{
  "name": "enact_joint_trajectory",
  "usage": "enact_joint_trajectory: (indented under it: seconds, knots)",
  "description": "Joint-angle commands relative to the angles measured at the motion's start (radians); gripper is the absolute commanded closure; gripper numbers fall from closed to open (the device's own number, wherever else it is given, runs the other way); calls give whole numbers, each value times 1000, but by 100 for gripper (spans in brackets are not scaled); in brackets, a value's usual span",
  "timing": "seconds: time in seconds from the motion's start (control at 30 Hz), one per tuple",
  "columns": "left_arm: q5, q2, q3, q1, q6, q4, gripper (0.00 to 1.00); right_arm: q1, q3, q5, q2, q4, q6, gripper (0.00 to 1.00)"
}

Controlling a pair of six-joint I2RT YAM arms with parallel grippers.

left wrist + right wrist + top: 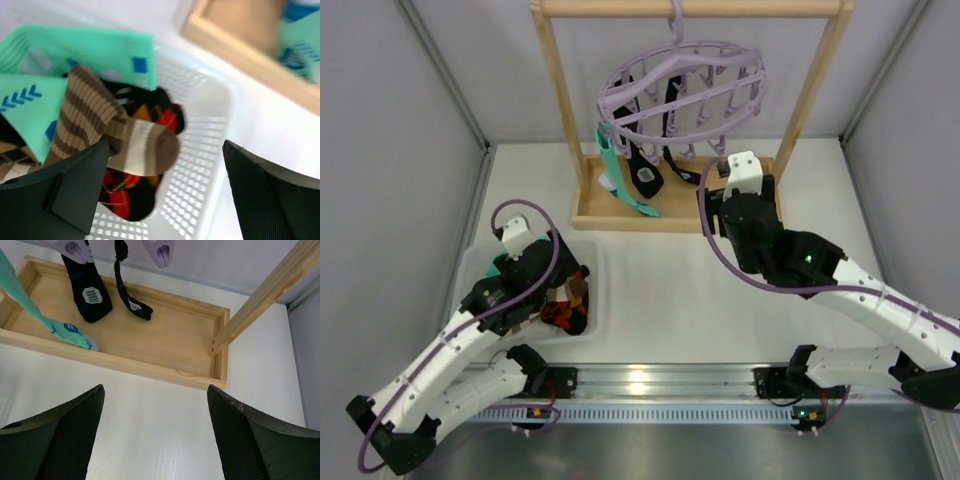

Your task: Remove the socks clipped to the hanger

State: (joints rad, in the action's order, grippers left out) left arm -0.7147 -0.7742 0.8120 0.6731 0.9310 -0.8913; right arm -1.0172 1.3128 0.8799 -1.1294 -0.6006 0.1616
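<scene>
1. My left gripper [165, 150] hangs released over the white plastic mesh basket [210, 125] at the surface's near-left corner.
2. My right gripper [155, 390], released, should grasp the black sock [90, 295] clipped to the lilac ring-shaped hanger [610, 98] at the far edge, then pull straight down.

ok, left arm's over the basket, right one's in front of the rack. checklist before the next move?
1. Left gripper open, holding nothing: ok.
2. Brown striped sock lying inside the basket, below the open fingers: ok.
3. Right gripper open and empty, just short of the wooden rack: ok.
4. Hanger cleared: not ok. A mint-green sock and two black socks hang from it.
5. How firmly those socks are clipped: cannot tell.
</scene>
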Motion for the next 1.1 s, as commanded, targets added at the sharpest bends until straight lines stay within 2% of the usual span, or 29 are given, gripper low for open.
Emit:
enact_joint_trajectory:
  seconds: [0.0,0.17,0.27,0.37,0.43,0.5,0.73,0.83,1.07]
  knots:
    - [96,67,127,-1,-119,26,2,29,-18,-19,43,45,13,20]
    - [155,98,197,-1,-161,29,2,52,-23,-32,65,41,9,20]
    - [217,20,227,-1,-236,99,2,71,-27,-59,75,45,13,18]
    - [433,-64,190,-3,-436,357,2,97,-69,-102,105,65,21,14]
    - [574,-105,129,-3,-492,591,2,103,-99,-131,144,94,18,7]
    - [615,-157,86,-3,-569,777,2,101,-148,-175,196,120,15,1]
    - [448,-353,52,-21,-675,1112,2,104,-210,-292,348,134,7,1]
    - [364,-506,68,-24,-689,1218,2,104,-237,-354,411,159,7,1]
    - [129,-766,196,-38,-725,1321,2,104,-273,-487,485,171,16,0]
